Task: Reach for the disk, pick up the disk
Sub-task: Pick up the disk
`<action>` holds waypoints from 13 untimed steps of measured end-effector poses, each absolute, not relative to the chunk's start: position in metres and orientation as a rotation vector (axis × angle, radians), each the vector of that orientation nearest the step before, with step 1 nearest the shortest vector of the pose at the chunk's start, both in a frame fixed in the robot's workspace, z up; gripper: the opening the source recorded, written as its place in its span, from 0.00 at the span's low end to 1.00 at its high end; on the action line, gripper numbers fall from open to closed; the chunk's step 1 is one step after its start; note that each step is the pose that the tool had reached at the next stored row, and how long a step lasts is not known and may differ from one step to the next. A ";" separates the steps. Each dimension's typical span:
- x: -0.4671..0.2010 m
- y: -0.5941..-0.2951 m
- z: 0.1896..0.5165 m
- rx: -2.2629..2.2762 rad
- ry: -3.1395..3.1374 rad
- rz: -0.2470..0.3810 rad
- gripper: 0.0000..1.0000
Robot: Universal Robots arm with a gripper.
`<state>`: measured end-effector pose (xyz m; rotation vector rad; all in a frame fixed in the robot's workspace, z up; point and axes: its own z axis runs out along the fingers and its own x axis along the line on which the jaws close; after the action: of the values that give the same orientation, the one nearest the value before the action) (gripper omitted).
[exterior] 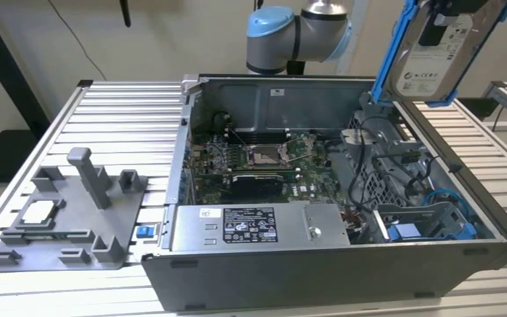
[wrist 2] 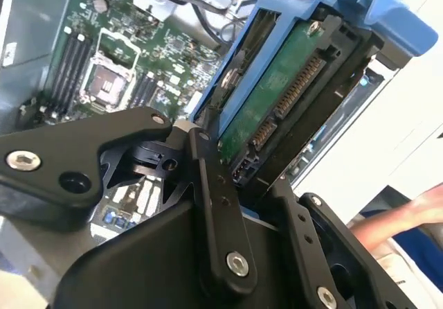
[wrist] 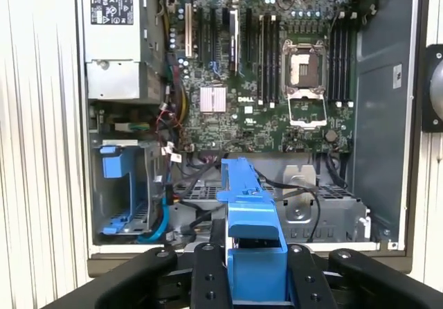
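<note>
Ribbed metal table (exterior: 113, 105) carries the open computer case (exterior: 324, 277); well above it your disk (exterior: 434, 56) (blue bracket around its edges) hangs tilted. You can see the gripper (wrist 2: 239, 177) clamped on its end, black fingers (wrist: 208, 274) either side of the bracket, motherboard (wrist: 263, 80) far beneath.

The disk (exterior: 430, 56) is dull metal in a glossy blue plastic bracket (wrist: 252, 236).

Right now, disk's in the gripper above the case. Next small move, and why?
Probably a short move right and slightly down in the exterior view, grip kept shut. In the exterior view the disk hangs clear above the open computer case, and in the second wrist view the gripper clamps its blue bracket. Cables lie well below, so sideways travel this high shouldn't snag them.
</note>
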<state>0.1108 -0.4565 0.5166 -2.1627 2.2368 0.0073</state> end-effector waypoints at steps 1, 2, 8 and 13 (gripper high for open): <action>0.111 -0.460 0.516 -2.162 2.237 0.007 0.00; 0.111 -0.463 0.516 -2.162 2.237 0.007 0.00; 0.111 -0.488 0.512 -2.161 2.239 0.007 0.00; 0.111 -0.510 0.508 -2.160 2.239 0.007 0.00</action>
<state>0.1107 -0.5098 0.5085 -2.1603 2.2392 0.0071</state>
